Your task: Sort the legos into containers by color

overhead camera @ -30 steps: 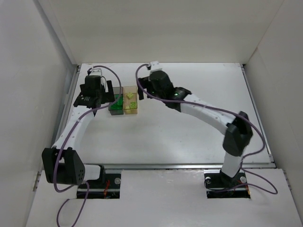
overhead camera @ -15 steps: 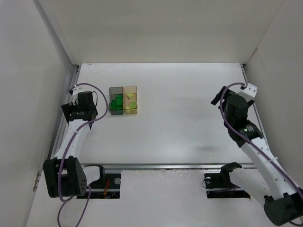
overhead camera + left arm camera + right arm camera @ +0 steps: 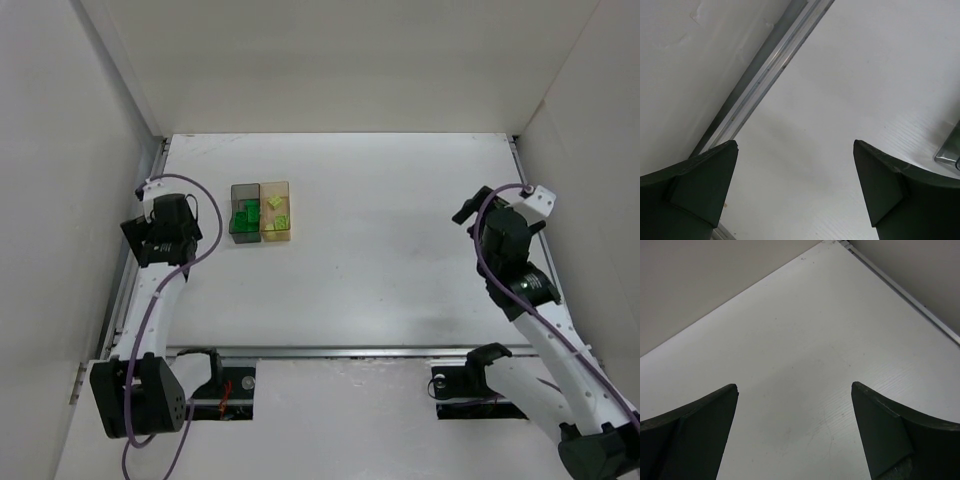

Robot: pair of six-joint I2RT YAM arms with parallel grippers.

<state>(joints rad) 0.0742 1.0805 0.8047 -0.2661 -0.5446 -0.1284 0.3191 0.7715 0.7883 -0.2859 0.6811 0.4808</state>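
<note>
The left gripper (image 3: 795, 148) and right gripper (image 3: 794, 388), fingers spread, hang at opposite table (image 3: 400, 260) edges, well apart from the containers (image 3: 246, 238) holding legos (image 3: 246, 214).

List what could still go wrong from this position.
1. The open left claw is the nearer one to the smoky grey translucent box. A careless swing that way might shove it, and the joined amber-orange translucent box with it.
2. Both boxes are open-topped, so a knock may spill the dark green plastic bricks or the pale yellow-green plastic bricks.
</note>
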